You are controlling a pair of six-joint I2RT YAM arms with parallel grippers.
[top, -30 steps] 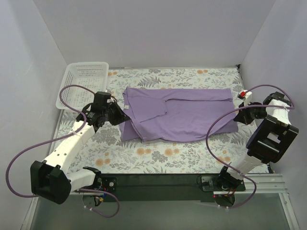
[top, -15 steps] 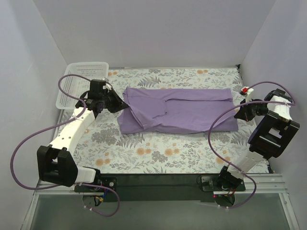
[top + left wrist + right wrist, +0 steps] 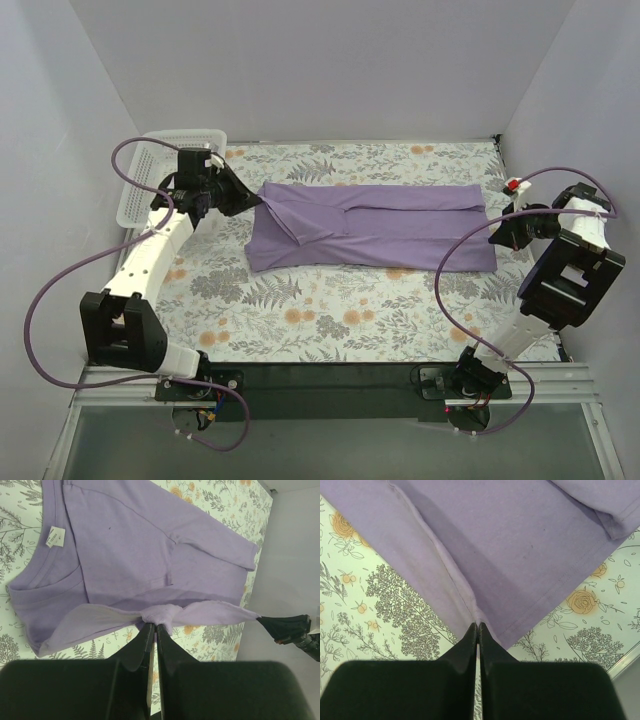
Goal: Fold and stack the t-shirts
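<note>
- Left tool [image 3: 248,203] has swung toward the far-left, nearer the basket [image 3: 150,175]. It has drawn the t-shirt [image 3: 370,225]'s near edge along, and the cloth now lies as a narrower band.
- I read this as a lengthwise fold almost laid over, not yet let go.
- Both tools are pinched closed on fabric: the left on a bunched edge, the right tool [image 3: 503,234] on the hem end.
- The shirt sits mid-counter [image 3: 330,320], long axis left to right. The neck and white label [image 3: 54,536] are toward the left arm, the hem toward the right.
</note>
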